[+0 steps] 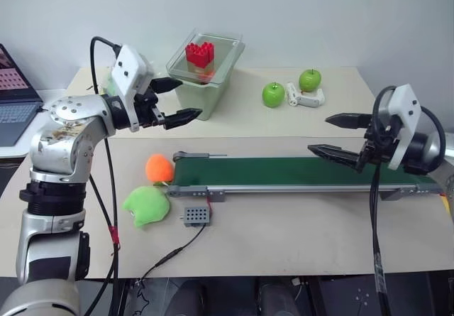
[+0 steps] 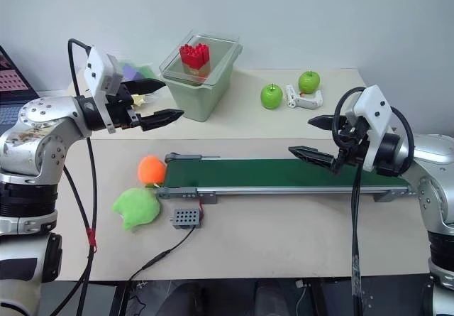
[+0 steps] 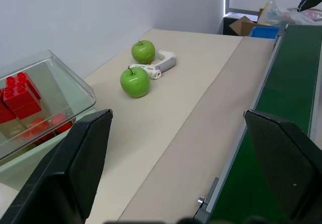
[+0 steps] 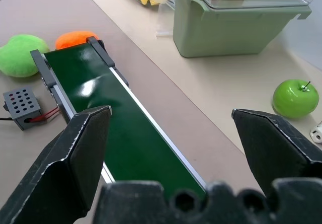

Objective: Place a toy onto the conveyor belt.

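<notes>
Greens, reds and one orange on our beige table (image 1: 298, 224).

We see a lime-green toy (image 1: 147, 205) beside an orange plush ball (image 1: 159, 167), and a dark green conveyor belt (image 1: 284, 171) in a grey metal frame. Two glossy green apples (image 1: 273, 94) flank a white tool (image 1: 305, 96). Red blocks (image 1: 200, 54) sit in a pale green bin (image 1: 206, 67) with a clear lid. Our left gripper (image 1: 175, 101) and right gripper (image 1: 339, 135) have black fingers; a small grey box (image 1: 196, 216) has dark dots.

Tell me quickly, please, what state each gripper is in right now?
Left gripper: open, holding nothing, raised beside the bin.
Right gripper: open, holding nothing, above the conveyor belt.
</notes>
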### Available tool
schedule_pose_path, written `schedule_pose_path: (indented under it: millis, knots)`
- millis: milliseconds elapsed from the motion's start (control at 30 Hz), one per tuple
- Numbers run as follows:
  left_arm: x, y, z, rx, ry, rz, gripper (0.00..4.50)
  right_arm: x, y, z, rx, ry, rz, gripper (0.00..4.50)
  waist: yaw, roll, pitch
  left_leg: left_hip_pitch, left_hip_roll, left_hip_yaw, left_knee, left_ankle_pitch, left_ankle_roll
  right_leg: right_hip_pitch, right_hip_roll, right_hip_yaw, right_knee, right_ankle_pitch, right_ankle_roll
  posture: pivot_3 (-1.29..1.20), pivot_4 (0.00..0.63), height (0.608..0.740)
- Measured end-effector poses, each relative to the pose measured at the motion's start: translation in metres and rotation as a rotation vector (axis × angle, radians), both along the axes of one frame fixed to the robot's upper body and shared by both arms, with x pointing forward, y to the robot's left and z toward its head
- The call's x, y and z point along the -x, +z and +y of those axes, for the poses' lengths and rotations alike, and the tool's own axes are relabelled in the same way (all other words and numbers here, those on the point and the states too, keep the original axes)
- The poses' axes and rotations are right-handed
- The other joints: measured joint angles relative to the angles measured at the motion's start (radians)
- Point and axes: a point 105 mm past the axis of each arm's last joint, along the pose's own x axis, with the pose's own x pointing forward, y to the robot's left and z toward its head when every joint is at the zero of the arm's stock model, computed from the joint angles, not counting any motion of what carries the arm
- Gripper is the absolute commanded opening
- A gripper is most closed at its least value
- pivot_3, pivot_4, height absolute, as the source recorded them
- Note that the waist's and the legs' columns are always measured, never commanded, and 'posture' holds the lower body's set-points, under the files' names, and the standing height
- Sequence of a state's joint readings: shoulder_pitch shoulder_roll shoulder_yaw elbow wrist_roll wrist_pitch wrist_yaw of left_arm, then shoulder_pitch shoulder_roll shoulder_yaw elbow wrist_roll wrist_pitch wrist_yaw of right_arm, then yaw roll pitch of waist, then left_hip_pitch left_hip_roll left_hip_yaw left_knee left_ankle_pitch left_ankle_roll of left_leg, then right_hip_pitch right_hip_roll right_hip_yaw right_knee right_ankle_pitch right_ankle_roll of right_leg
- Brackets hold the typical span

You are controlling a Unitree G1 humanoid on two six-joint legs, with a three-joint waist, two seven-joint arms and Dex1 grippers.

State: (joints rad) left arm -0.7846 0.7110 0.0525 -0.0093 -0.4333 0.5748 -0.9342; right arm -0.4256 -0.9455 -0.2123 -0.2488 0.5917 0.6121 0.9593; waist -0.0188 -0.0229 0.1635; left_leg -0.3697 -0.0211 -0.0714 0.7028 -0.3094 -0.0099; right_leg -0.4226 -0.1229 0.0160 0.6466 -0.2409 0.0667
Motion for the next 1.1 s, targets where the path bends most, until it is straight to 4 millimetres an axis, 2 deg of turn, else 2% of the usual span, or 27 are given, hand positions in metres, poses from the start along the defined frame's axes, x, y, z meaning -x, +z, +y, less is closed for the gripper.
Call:
schedule_pose_path:
  millis: [167,267,400,567,667,733,833,933,1000,1100]
  knots:
    - [0.000,0.000,0.001,0.000,0.007,-0.003,4.46,0.000,-0.001,0.001,0.001,0.002,0.002,4.50,0.000,0.000,0.000,0.000,0.000,0.000,0.000,0.000,0.000,0.000,0.000,0.000,0.000,0.000,0.000,0.00,0.150,0.740]
    - [-0.001,-0.002,0.010,-0.007,0.037,0.003,4.46,-0.001,-0.002,0.003,0.000,0.010,0.006,4.50,-0.004,0.000,0.000,0.000,0.000,0.000,0.000,0.000,0.000,0.000,0.000,0.000,0.000,0.000,0.000,0.00,0.150,0.740]
    - [-0.002,-0.008,0.034,0.019,0.131,0.032,4.46,-0.002,0.000,0.005,0.011,0.024,-0.001,4.50,-0.008,0.000,0.000,0.000,0.000,0.000,0.000,0.000,0.000,0.000,0.000,0.000,0.000,0.000,0.000,0.00,0.150,0.740]
    - [0.002,-0.031,0.071,0.039,0.267,0.127,4.46,-0.003,-0.002,0.007,0.012,0.042,0.011,4.50,-0.012,0.000,0.000,0.000,0.000,0.000,0.000,0.000,0.000,-0.001,0.000,0.000,0.000,0.000,0.000,0.00,0.150,0.740]
    - [0.018,-0.055,0.095,-0.018,0.322,0.205,4.46,-0.005,-0.003,0.007,0.009,0.050,0.018,4.50,-0.022,0.000,0.000,0.000,0.000,0.000,-0.002,0.000,0.000,-0.001,0.000,0.000,0.000,0.000,0.000,0.00,0.150,0.740]
    - [0.029,-0.068,0.104,-0.030,0.346,0.252,4.46,-0.008,-0.004,0.007,0.008,0.056,0.027,4.50,-0.023,0.000,0.000,0.000,0.001,0.000,-0.002,0.000,0.000,-0.001,0.000,0.000,0.000,0.000,0.000,0.00,0.150,0.740]
    - [0.040,-0.070,0.110,0.033,0.373,0.307,4.46,-0.012,-0.008,0.013,0.000,0.086,0.035,4.50,-0.022,0.000,0.000,0.000,0.001,-0.001,-0.002,0.000,0.000,-0.001,0.000,0.000,-0.001,0.000,0.000,0.00,0.150,0.740]
    - [0.064,-0.065,0.126,0.275,0.384,0.456,4.46,-0.017,-0.010,0.020,-0.002,0.119,0.039,4.50,-0.024,0.000,0.000,0.001,0.001,-0.002,-0.002,0.000,0.000,-0.001,0.000,0.000,0.001,0.000,0.000,0.00,0.150,0.740]
    - [0.082,-0.074,0.137,0.403,0.384,0.576,4.46,-0.019,-0.011,0.022,0.002,0.129,0.044,4.50,-0.030,0.000,0.000,0.002,0.001,-0.004,-0.004,0.000,0.001,-0.002,0.000,0.001,0.000,0.000,0.000,0.00,0.150,0.740]
    - [0.110,-0.099,0.162,0.626,0.444,0.761,4.46,-0.023,-0.013,0.022,0.006,0.132,0.050,4.50,-0.033,0.001,0.000,0.002,0.001,-0.005,-0.006,0.000,0.000,-0.002,0.000,0.001,0.000,0.000,0.000,0.00,0.150,0.740]
